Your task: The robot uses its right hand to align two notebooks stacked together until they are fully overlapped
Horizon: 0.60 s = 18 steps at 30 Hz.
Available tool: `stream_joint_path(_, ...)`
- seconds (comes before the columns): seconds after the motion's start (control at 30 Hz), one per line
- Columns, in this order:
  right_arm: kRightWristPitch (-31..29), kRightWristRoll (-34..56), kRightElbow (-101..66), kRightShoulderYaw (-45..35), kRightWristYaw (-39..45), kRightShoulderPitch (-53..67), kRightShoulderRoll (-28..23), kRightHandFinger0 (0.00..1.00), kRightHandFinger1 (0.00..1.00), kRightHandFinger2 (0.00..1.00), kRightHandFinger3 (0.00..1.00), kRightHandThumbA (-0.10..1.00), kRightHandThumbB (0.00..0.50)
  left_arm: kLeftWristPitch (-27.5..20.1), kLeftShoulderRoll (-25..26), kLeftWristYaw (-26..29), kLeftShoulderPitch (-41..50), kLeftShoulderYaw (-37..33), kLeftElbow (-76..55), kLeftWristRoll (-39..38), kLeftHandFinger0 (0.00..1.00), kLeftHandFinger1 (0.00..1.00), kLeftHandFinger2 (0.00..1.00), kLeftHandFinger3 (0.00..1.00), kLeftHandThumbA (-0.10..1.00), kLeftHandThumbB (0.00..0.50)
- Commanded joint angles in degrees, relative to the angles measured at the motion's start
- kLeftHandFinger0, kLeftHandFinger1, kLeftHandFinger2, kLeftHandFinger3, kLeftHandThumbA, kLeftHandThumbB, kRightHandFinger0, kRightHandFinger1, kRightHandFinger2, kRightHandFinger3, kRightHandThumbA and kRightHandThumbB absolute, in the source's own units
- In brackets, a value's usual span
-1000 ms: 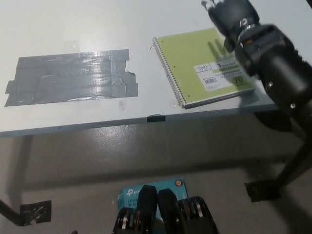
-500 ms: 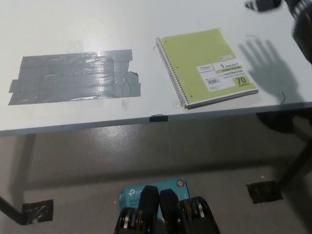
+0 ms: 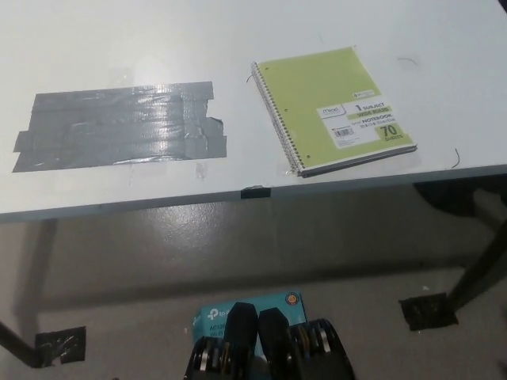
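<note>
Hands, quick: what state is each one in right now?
Left hand: not in view.
Right hand: not in view; nothing touches the notebooks on the table.

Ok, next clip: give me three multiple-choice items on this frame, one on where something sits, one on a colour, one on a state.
1. Where does the green notebook lie on the white table?
A. at the far left end
B. on the right part, near the front edge
C. on the grey tape patch

2. What colour is the notebook's cover?
A. light green
B. red
C. dark blue

3. How do the robot's hands stand?
A. the right hand presses on the notebook
B. the left hand grips the spiral
C. neither hand is on or above the table

Key: 1 B, the notebook lies right of the grey tape patch, its lower corner close to the table's front edge. 2 A, the cover is light green with a white label. 3 C, no hand shows on or above the table.
</note>
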Motion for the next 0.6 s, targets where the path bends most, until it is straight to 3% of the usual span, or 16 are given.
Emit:
stream_joint_path(0.0, -7.79, 7.16, -2.98, -8.11, -12.98, 16.79, 1.07, 1.0, 1.0, 1.0, 1.0, 1.0, 0.297, 0.54, 1.81, -0.09, 0.92, 2.27, -0.26, -1.17, 0.62, 0.65, 0.76, 1.0, 1.0, 0.5)
stream_joint_path(0.1, -9.21, 6.71, 2.11, -5.94, -14.65, 17.27, 2.32, 1.0, 1.0, 1.0, 1.0, 1.0, 0.289, 0.07, 2.22, -0.2, 0.41, 1.84, 0.19, -0.36, 0.62, 0.67, 0.75, 1.0, 1.0, 0.5)
stream_joint_path(0.2, -11.31, 6.02, 10.88, -2.67, -16.32, 17.94, 2.4, 1.0, 1.0, 1.0, 1.0, 1.0, 0.287, -1.01, 2.08, -0.07, 0.31, 1.63, 1.18, 0.11, 0.53, 0.63, 0.73, 1.0, 1.0, 0.5)
stream_joint_path(0.23, -11.56, 7.09, 14.18, -1.48, -14.45, 17.91, 1.97, 1.0, 1.0, 1.0, 1.0, 1.0, 0.287, -1.43, 2.17, 0.03, 0.07, 1.12, 1.43, 0.81, 0.53, 0.63, 0.73, 1.0, 1.0, 0.5)
stream_joint_path(0.3, -5.73, 18.58, 18.14, 0.32, 2.97, 17.55, -0.7, 1.0, 1.0, 1.0, 1.0, 1.0, 0.28, -2.4, 2.3, -0.17, 0.16, 0.51, 1.7, 1.44, 0.56, 0.61, 0.72, 1.0, 1.0, 0.5)
stream_joint_path(0.4, -6.26, 21.17, 21.86, 1.87, 6.25, 16.78, -2.89, 1.0, 1.0, 1.0, 1.0, 1.0, 0.252, -2.21, 2.61, -0.17, 0.86, -0.13, 0.83, 2.36, 0.55, 0.61, 0.73, 1.0, 1.0, 0.5)
stream_joint_path(0.43, -5.69, 22.28, 22.13, 2.03, 7.41, 16.58, -3.42, 1.0, 1.0, 1.0, 1.0, 0.94, 0.241, -2.2, 2.61, -0.15, 0.99, -0.08, 0.76, 2.37, 0.54, 0.6, 0.74, 1.0, 1.0, 0.5)
stream_joint_path(0.5, -3.12, 26.68, 22.66, 1.72, 11.77, 16.29, -4.38, 1.0, 1.0, 1.0, 1.0, 0.69, 0.185, -2.15, 2.71, -0.36, 0.95, 0.37, 1.43, 1.77, 0.57, 0.6, 0.73, 1.0, 1.0, 0.5)
stream_joint_path(0.57, -3.43, 28.02, 23.46, 2.53, 13.11, 15.16, -5.34, 1.0, 0.99, 1.0, 1.0, 0.68, 0.178, -2.39, 2.7, -0.04, 0.42, 0.81, 2.31, 1.68, 0.6, 0.59, 0.7, 1.0, 1.0, 0.5)
